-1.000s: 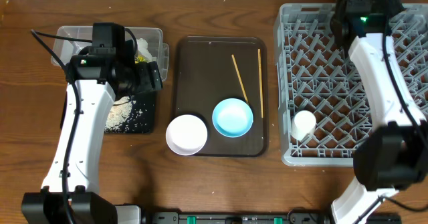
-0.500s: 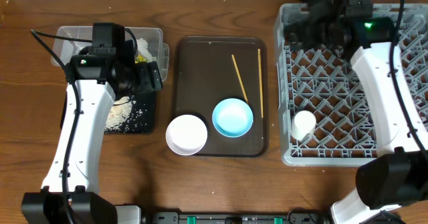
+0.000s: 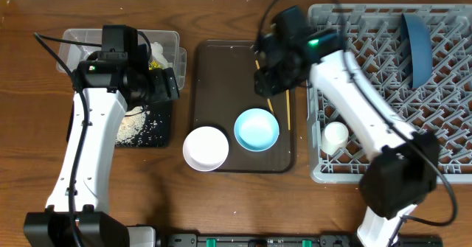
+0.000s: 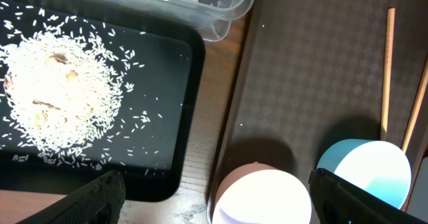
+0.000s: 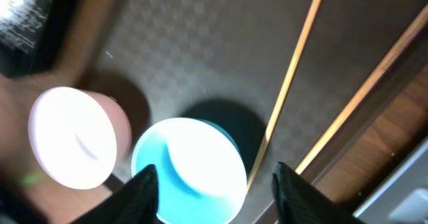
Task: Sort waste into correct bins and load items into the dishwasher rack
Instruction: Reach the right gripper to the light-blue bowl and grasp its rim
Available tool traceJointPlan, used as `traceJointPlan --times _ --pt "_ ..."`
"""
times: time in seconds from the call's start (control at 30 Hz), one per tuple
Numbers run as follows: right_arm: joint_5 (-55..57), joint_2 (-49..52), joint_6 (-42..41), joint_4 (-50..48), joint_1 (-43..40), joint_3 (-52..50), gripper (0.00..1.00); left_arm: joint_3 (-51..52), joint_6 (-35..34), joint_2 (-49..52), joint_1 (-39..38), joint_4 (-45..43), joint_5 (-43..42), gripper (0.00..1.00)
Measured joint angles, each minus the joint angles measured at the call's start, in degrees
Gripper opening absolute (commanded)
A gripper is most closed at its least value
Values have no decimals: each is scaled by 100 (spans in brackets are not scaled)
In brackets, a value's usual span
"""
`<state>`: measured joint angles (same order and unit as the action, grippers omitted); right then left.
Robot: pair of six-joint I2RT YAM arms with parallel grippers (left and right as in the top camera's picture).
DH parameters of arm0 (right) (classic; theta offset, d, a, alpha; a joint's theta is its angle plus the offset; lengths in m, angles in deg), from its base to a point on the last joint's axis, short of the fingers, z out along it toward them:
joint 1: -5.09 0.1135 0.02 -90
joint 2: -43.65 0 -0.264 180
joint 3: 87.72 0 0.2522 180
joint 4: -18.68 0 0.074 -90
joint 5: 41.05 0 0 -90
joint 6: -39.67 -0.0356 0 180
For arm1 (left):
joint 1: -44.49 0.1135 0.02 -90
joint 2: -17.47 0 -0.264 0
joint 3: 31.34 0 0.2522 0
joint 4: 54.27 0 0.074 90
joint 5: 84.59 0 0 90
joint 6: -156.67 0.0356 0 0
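Note:
My right gripper [image 3: 267, 81] [image 5: 217, 197] hangs open and empty over the dark brown tray, above two wooden chopsticks [image 3: 287, 92] [image 5: 294, 77]. The light blue bowl [image 3: 257, 129] [image 5: 190, 167] lies just below it, and the white bowl [image 3: 206, 148] [image 5: 70, 147] sits at the tray's front left corner. A dark blue plate [image 3: 418, 44] stands on edge in the grey dishwasher rack [image 3: 383, 92], with a small white cup [image 3: 335, 136] near the rack's front left. My left gripper [image 3: 166, 85] [image 4: 214, 207] is open over the black tray [image 4: 187, 117] of rice scraps [image 4: 60, 110].
The clear tub [image 3: 166, 44] [image 4: 214, 10] behind the black tray holds white tissue [image 3: 155, 51] and a yellow wrapper [image 3: 156, 64]. The dark brown serving tray [image 3: 221, 77] lies between the bins and the rack. Bare wood runs along the table's front.
My right arm has swung left from the back of the rack to above the chopsticks on the brown tray. The dark blue plate stays standing in the rack. The left arm has not moved.

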<state>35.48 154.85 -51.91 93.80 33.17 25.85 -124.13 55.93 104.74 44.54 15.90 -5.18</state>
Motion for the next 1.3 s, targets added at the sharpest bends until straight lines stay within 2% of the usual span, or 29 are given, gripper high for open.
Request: traceJointPlan --times 0.17,0.3,0.53,0.6,0.73,0.97,1.13,1.3 --pt "496 332 -243 15 348 -122 42 2 0 0 0 0 0 90" --pt "658 632 -356 109 387 -269 33 0 0 0 0 0 0 90" --pt "970 763 -411 48 372 -750 31 0 0 0 0 0 0 90" --pt "1025 763 -407 -50 369 -914 26 2 2 0 0 0 0 90" --pt "1075 765 -417 -245 369 -1220 1 0 0 0 0 0 0 90" --pt "1038 767 -457 -254 361 -1252 1 2 0 0 0 0 0 90" --pt "1088 710 -479 90 319 -942 1 2 0 0 0 0 0 90" --pt "1779 166 -763 341 66 -323 1 2 0 0 0 2 0 90"
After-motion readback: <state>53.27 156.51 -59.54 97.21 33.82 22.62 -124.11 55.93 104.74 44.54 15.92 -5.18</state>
